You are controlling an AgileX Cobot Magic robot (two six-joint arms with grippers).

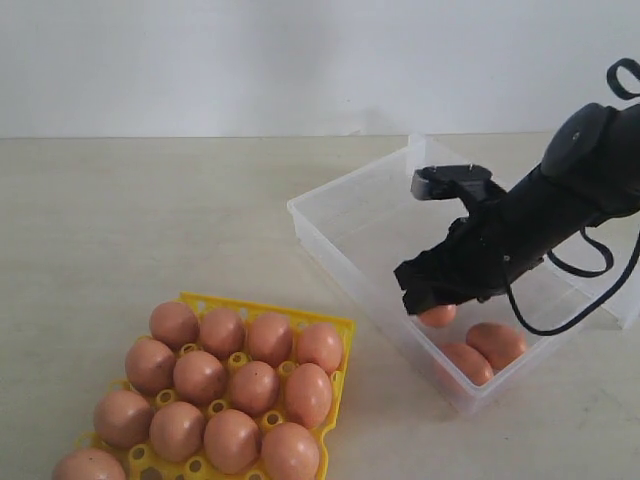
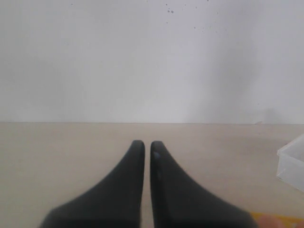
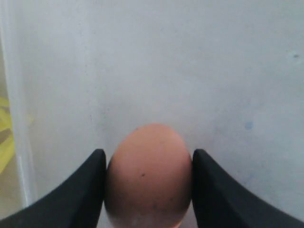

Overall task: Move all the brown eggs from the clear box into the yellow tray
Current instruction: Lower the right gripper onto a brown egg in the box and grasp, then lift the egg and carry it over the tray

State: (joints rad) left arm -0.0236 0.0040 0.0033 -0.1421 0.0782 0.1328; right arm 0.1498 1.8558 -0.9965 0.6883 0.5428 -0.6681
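Note:
Several brown eggs fill the yellow tray at the front left. The clear box lies at the right with three eggs in its near end. My right gripper reaches down into the box and is shut on one brown egg, a finger pressed against each side of it over the box floor. Two more eggs lie just beside it. My left gripper is shut and empty above bare table; it does not show in the exterior view.
The box's far wall and lid flap rise behind my right arm. A corner of the box shows in the left wrist view. The beige table runs back to a white wall.

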